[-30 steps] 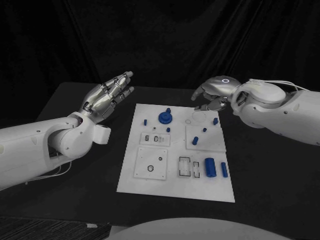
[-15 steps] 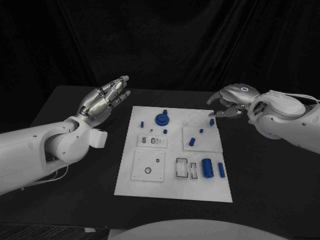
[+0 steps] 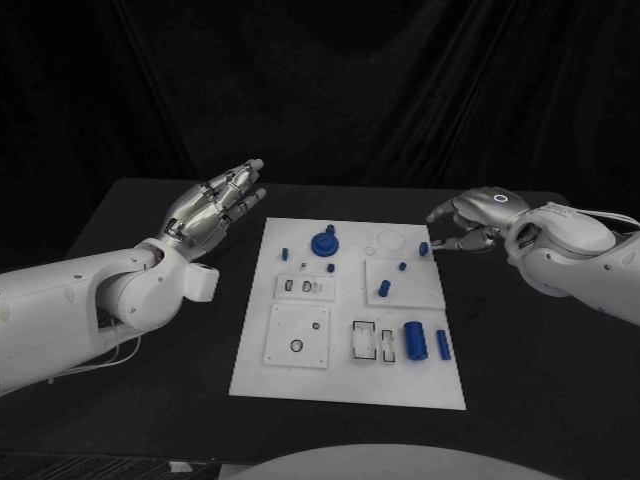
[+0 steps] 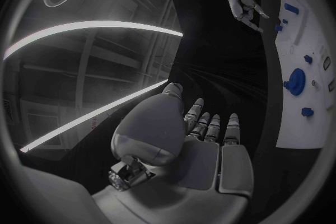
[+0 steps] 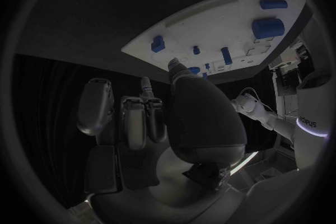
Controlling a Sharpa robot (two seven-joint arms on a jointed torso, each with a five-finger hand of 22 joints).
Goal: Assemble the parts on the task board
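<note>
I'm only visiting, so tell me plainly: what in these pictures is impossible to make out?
- What the dark cut-outs in the task board are shaped for: too small in the head view.
- The board's near end in the left wrist view: cut off at the circle's rim.

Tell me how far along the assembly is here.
Early, by the look of it. Some blue parts stand in the board; two cylinders lie loose. Left hand is open beside the board; right hand hovers at its far corner, seemingly empty.
</note>
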